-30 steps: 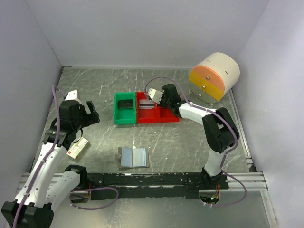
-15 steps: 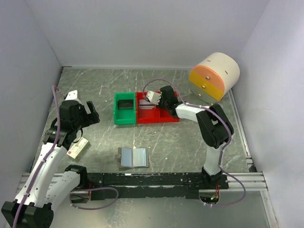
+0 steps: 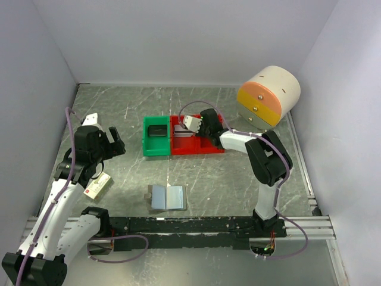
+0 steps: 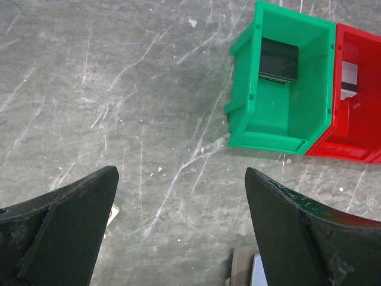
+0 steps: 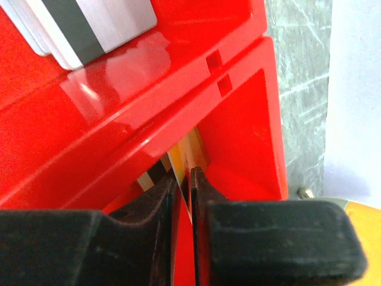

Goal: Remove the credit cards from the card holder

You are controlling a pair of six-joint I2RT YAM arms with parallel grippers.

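So over the last second the right arm is tucking in closer and dipping its right gripper (image 5: 183, 179) down into the red bin (image 5: 244, 137). A moment ago it was hanging a bit higher and further right over the bins. Up close, the fingers are sitting almost together with the thin edge of an orange-tan credit card (image 5: 189, 152) caught between them. I'm reading that as clamped on the card, though the pinch is looking like it's only just starting to slacken. The neighbouring red bin (image 5: 36, 95) is already holding a few cards (image 5: 89, 27) with a grey stripe showing.

Nothing else is moving. The left gripper (image 4: 181, 176) is hanging spread wide over the table (image 4: 119, 89) near the green bin (image 4: 268, 134), holding nothing, same spot as before. The card holder (image 3: 168, 197) is lying open and flat on the table near the arm bases, well apart from the bins, and it isn't budging either.

What that's telling me: this card is out of the holder and basically at its drop-off. I'm guessing a let-go is coming next. Can't tell from up top whether the blue pockets are still hiding another card.
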